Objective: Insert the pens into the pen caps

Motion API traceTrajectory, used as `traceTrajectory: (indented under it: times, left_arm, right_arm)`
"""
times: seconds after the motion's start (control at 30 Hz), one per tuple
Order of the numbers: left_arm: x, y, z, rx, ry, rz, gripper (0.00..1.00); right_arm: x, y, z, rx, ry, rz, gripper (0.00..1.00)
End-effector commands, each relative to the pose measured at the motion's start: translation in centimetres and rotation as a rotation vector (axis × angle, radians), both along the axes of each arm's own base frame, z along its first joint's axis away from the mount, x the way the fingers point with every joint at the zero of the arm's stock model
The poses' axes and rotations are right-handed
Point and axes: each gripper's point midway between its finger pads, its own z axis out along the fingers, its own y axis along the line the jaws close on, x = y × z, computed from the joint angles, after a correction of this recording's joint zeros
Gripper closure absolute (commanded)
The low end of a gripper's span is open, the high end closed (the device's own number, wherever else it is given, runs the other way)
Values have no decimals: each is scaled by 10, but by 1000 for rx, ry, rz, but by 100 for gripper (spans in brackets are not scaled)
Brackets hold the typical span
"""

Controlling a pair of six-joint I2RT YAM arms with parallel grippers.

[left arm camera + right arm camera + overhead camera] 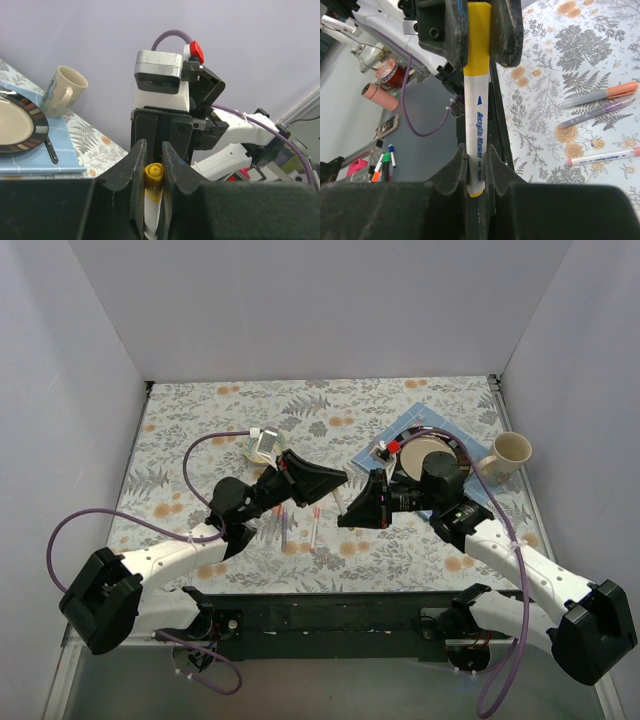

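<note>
A white pen (477, 120) with blue lettering and a yellow cap (478, 42) on its far end spans both grippers. My right gripper (476, 150) is shut on the barrel near its yellow tail. My left gripper (482, 30) is shut on the yellow cap. In the left wrist view the yellow cap (154, 175) sits between the shut fingers of my left gripper (153, 150), with white barrel below it. From above, my left gripper (333, 480) and right gripper (352, 508) meet tip to tip above mid-table. Three other pens (285, 525) lie below them: orange-capped (600, 95), purple (595, 114), white (605, 157).
A dark-rimmed plate (460, 445) on a blue mat (412, 418) lies at the back right, with a cream mug (508, 453) beside it. A small pale object (262, 445) sits behind the left arm. White walls close in the table on three sides.
</note>
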Motion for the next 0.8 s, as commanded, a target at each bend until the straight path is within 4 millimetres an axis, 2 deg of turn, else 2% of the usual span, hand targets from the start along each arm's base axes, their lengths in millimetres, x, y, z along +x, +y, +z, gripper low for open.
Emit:
traceTrajectory:
  times: [0.0,0.23,0.33,0.4,0.43,0.47,0.5,0.53,0.57,0.6,0.63,0.67,0.73,0.77]
  left_arm:
    - [-83,-22,-102,303,264,-419,100]
    - [-91,-29,-117,343,290,-430,100]
    - [-93,-27,-106,335,269,-437,100]
    - [-80,-24,-99,336,251,-388,100]
    - [-73,-21,-98,357,266,-350,100]
    - [-54,-18,-82,347,247,-293,100]
    - [-43,-15,-78,362,229,-252,100]
    - [-34,-10,-82,399,265,-220,100]
    - [-10,-3,-65,385,249,-148,100]
    - [1,2,-62,395,251,-112,100]
    - [9,7,-63,413,278,-88,100]
    - [27,15,-54,404,274,-43,100]
    - [41,24,-55,428,287,-3,100]
    - [57,35,-60,436,310,37,100]
  right_arm:
    - [81,-15,151,319,-479,-387,99]
    - [97,-19,161,272,-557,-453,99]
    - [101,-20,159,250,-560,-466,99]
    - [99,-17,148,227,-525,-437,99]
    - [97,-16,135,212,-496,-420,99]
    - [86,-16,132,222,-489,-380,99]
    - [80,-16,122,216,-452,-355,99]
    - [76,-16,101,184,-402,-342,86]
    - [67,-18,94,173,-390,-320,81]
    - [62,-19,84,156,-368,-303,74]
    - [57,-20,71,130,-331,-288,61]
    - [48,-24,56,110,-301,-277,55]
    - [32,-29,46,107,-261,-252,42]
    - [26,-31,31,93,-227,-241,38]
